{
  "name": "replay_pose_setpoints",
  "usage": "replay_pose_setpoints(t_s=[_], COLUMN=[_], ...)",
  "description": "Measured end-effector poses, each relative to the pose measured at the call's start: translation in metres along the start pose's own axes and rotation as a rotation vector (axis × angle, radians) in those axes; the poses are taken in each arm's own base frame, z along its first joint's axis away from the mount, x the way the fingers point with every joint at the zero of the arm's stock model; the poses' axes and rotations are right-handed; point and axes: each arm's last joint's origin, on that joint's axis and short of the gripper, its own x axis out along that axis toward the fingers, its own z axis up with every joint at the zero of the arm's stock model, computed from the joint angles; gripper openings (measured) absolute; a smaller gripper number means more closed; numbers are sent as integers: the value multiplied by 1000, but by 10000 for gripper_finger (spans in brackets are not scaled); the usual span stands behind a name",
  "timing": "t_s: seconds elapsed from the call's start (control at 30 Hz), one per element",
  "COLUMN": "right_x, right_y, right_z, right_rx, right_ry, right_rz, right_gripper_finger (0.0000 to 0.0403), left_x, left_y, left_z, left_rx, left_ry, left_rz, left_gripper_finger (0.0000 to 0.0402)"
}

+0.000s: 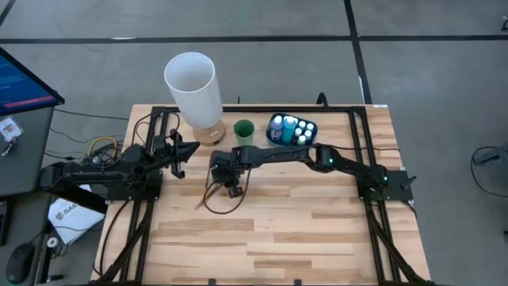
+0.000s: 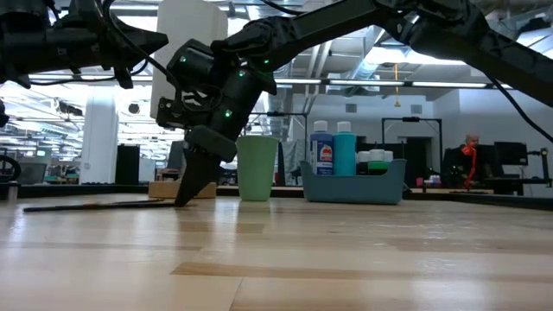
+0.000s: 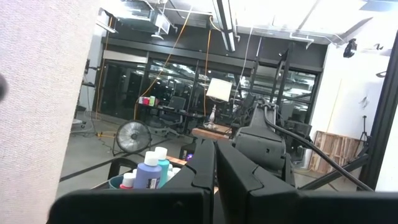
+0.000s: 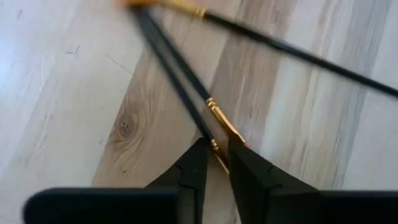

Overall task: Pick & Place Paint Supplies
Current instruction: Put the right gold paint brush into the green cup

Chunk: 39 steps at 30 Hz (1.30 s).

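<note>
Right gripper [image 4: 216,151] down at the desk [image 1: 317,230] near its middle, fingers nearly closed around a gold-ferruled paintbrush [image 4: 219,121] lying flat beside other brushes [image 4: 292,50]. Paint bottles [image 1: 292,127] standing in blue tray [image 2: 356,188] by far edge, beside green cup [image 1: 244,130]. Left gripper [image 1: 179,151] by left edge, fingers together

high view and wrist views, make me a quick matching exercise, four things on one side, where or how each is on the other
Things:
1. right gripper
2. left gripper
3. green cup
4. bottles

Places or states:
A. inside the blue tray
B. closing on a thin brush lying on the table
C. beside the white lamp
D. stands between lamp and tray

Pairs: 1-B, 2-C, 3-D, 4-A
</note>
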Motion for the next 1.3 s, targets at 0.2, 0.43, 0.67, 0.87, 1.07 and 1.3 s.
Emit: replay_pose_setpoints(t_s=[0.2,0.43,0.67,0.87,1.07,1.3], right_x=[0,-3,-19,-54,-105,-155], right_y=[0,13,30,38,35,20], right_z=[-3,-14,-16,-14,-11,-14], right_rx=[86,125,131,131,133,159], right_ry=[26,181,285,340,366,385], right_rz=[4,51,86,101,-39,-285], right_gripper_finger=[6,3,1,0,0,0], left_x=[0,0,0,0,0,0], left_y=[0,0,0,0,0,0], left_z=[0,0,0,0,0,0], left_rx=[0,0,0,0,0,0], left_ry=[0,0,0,0,0,0], left_rz=[0,0,0,0,0,0], left_gripper_finger=[2,2,2,2,2,2])
